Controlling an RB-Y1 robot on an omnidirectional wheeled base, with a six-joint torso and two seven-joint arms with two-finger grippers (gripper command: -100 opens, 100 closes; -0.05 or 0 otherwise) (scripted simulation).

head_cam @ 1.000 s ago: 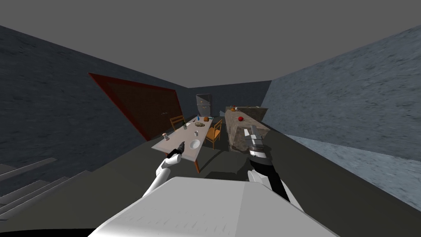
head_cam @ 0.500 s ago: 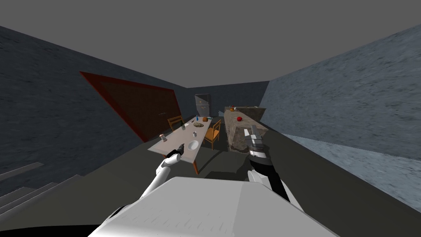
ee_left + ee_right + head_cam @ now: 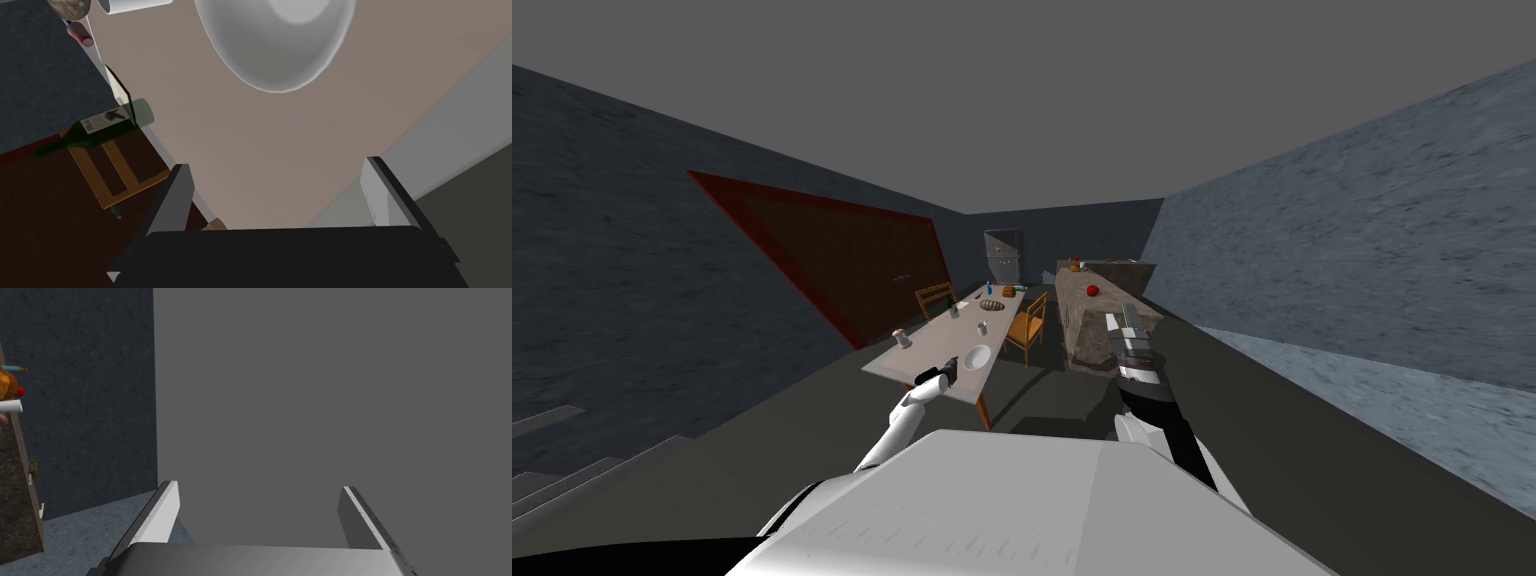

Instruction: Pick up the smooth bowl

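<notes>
The smooth white bowl point(image 3: 977, 356) stands near the front end of a long pale table point(image 3: 912, 358). In the left wrist view the bowl point(image 3: 277, 40) lies just ahead of my left gripper point(image 3: 277, 195), whose fingers point(image 3: 172, 200) stand wide apart over the bare tabletop point(image 3: 240, 145) with nothing between them. In the head view the left gripper point(image 3: 948, 367) hovers over the table's front end, a little short and left of the bowl. My right gripper point(image 3: 1128, 327) is raised at the right, near the counter, and its fingers point(image 3: 160, 513) are open and empty.
On the table are a green bottle point(image 3: 95, 127), a white cup point(image 3: 135, 5), a can point(image 3: 902, 339) and further items. Wooden chairs point(image 3: 1028, 326) stand at both sides. A stone counter point(image 3: 1097, 310) runs along the right. A fridge point(image 3: 1003, 255) stands at the far wall, with steps point(image 3: 572, 450) at the lower left.
I have moved closer to the table, which has slid left in the head view. My left hand stays close to the bowl. Both grippers remain open.
</notes>
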